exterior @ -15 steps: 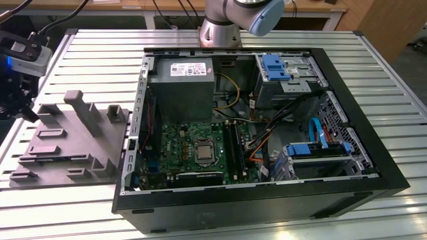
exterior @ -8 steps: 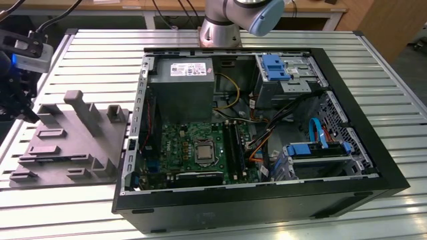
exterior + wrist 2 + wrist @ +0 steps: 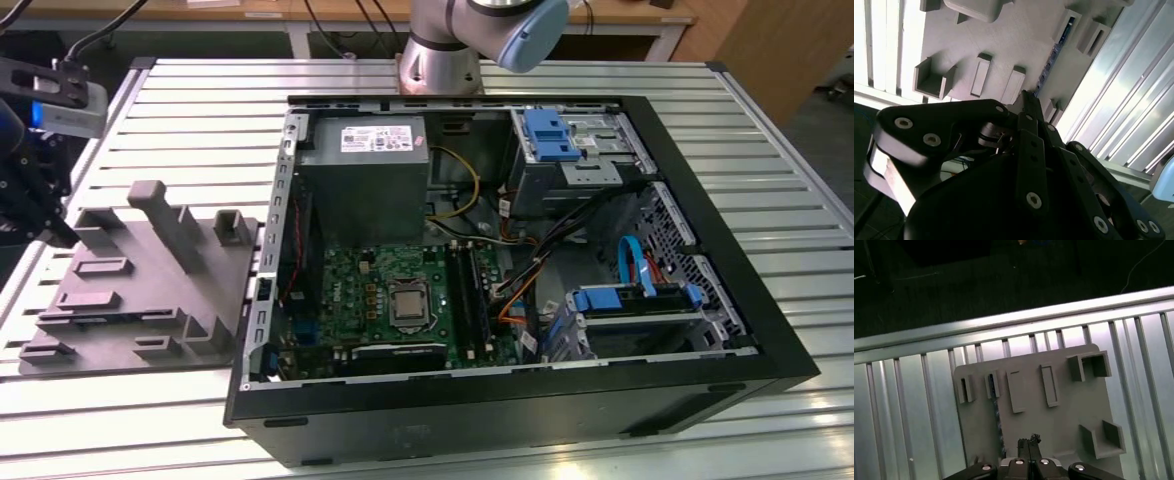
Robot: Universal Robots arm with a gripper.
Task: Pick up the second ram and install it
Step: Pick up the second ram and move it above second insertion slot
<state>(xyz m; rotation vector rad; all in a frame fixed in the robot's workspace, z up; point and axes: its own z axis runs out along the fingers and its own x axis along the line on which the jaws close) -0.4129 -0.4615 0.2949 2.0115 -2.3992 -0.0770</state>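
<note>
In the exterior view one open computer case (image 3: 534, 400) lies on a slatted metal table (image 3: 200, 110); inside it are one grey power supply (image 3: 363, 180), one green circuit board (image 3: 387, 300) and two bright blue brackets, one near the far wall (image 3: 550, 135) and one near the exterior view's right wall (image 3: 614, 300); one grey moulded tray (image 3: 147, 290) sits just beside the case on the exterior view's left; the single black gripper (image 3: 56, 235) hangs over the tray's outer edge, well apart from the case.

In the second wrist view the gripper (image 3: 1026, 97) points down at the tray (image 3: 1019, 30); its two fingers (image 3: 1030, 150) meet at the tips with no gap showing and nothing between them; one dark-blue ram stick (image 3: 1054, 55) stands on edge in a slot of the tray, one end close to the fingertips but not gripped.

In the first wrist view the tray (image 3: 1069, 405) carries two narrow slot holders, two flat rectangular blocks and two open box shapes; the ram stick (image 3: 997, 415) runs from one slot holder towards the gripper (image 3: 1029, 441), just beside the tips; the jaws are drawn together and empty.
</note>
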